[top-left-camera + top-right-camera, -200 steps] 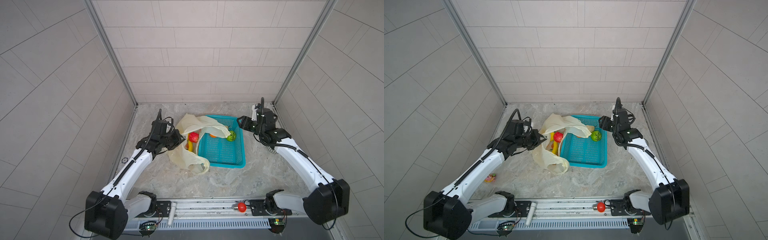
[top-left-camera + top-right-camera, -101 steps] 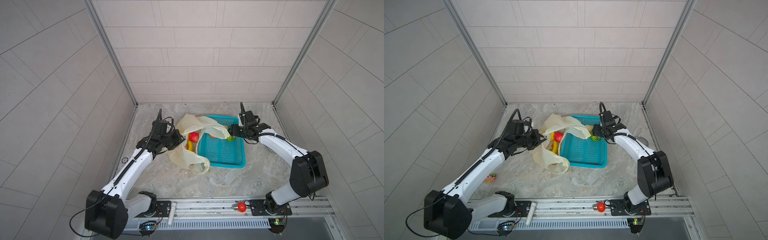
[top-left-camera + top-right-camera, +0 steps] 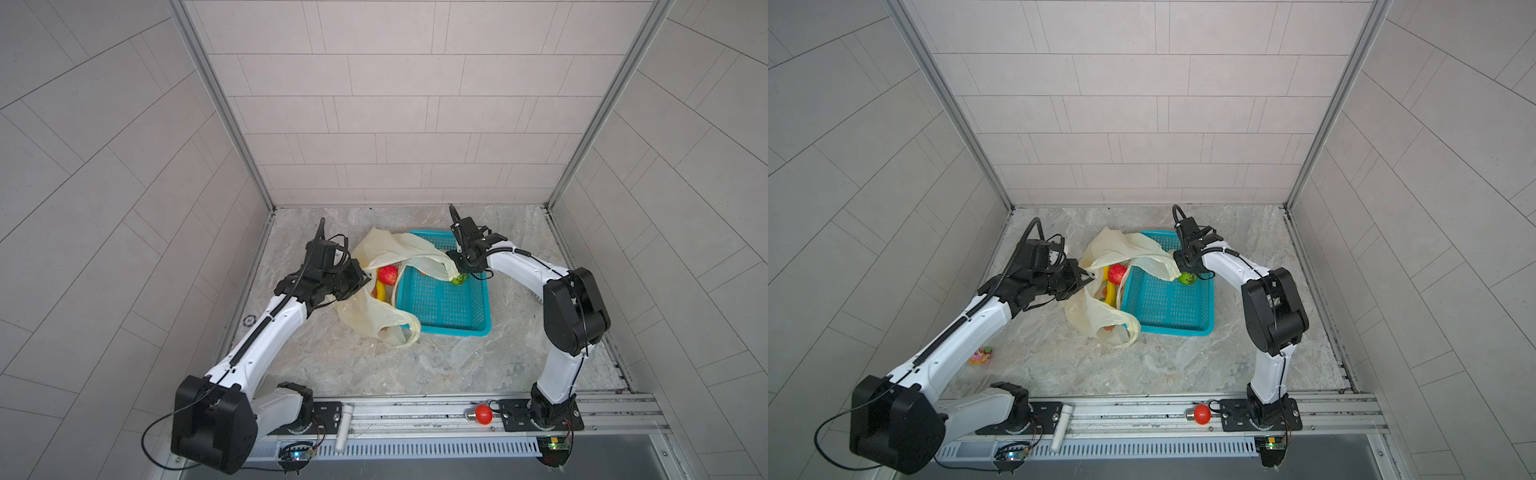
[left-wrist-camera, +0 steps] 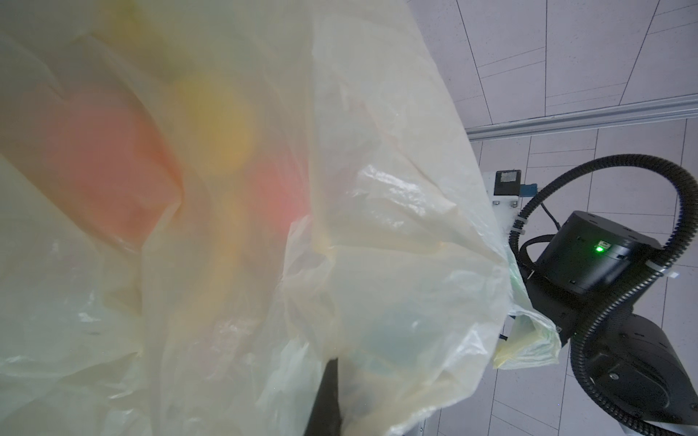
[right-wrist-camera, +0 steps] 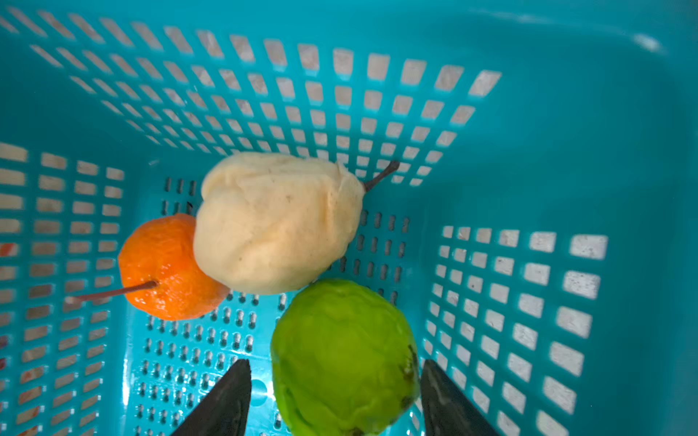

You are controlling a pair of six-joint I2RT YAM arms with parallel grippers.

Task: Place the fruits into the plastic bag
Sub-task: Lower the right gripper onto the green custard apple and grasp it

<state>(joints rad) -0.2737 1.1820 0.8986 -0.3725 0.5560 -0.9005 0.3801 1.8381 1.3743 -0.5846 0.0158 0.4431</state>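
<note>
Rail: a red bulb with a metal base (image 3: 482, 414) lies on the front rail, well apart from the fruits.
Tabletop: the grey marbled tabletop (image 3: 436, 370) carries bag and basket side by side, touching.
Plastic bag: the cream-yellow plastic bag (image 3: 370, 318) slumps left of the basket with its mouth open upward. One loop handle is draped over the basket's far left part.
Left fingers: the left fingers (image 3: 358, 279) are pressed together on the bag's left rim. In the left wrist view the film (image 4: 377, 188) fills most of the frame, and one dark fingertip shows.
Inside the bag: a red fruit (image 3: 387, 274) and a banana (image 3: 380, 291) show in the mouth.
Basket: the teal perforated basket (image 3: 457, 330) sits flat.
Green fruit: the green fruit (image 5: 343, 358) rests on the basket floor, in the far half near the right wall.
Right fingers: the right fingers (image 5: 226, 404) are spread, one on each side of the green fruit. A gap shows at one side.
Beyond it: a pale yellow pear (image 5: 272, 226) lies against the green fruit and an orange fruit (image 5: 170, 268).
</note>
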